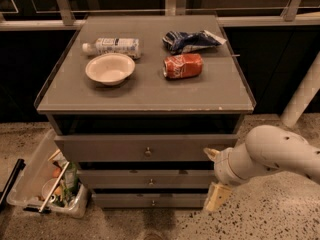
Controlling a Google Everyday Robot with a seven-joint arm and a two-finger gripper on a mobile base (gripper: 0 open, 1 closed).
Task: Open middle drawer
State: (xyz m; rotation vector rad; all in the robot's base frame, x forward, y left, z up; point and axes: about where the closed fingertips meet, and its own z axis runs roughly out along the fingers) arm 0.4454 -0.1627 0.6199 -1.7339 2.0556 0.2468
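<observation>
One spread hand (214,176) hangs just right of the middle drawer (125,180).

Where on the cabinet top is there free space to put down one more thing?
The front strip of the top, before the bowl and can, is bare. The back is crowded: bottle, bag. The pincer hangs right of the middle drawer.

We find our beige two-finger gripper (214,176) hiding the right end of the grey flat-fronted middle drawer (145,178); behind it, the white arm (280,151) is cut off by the right edge.
</observation>
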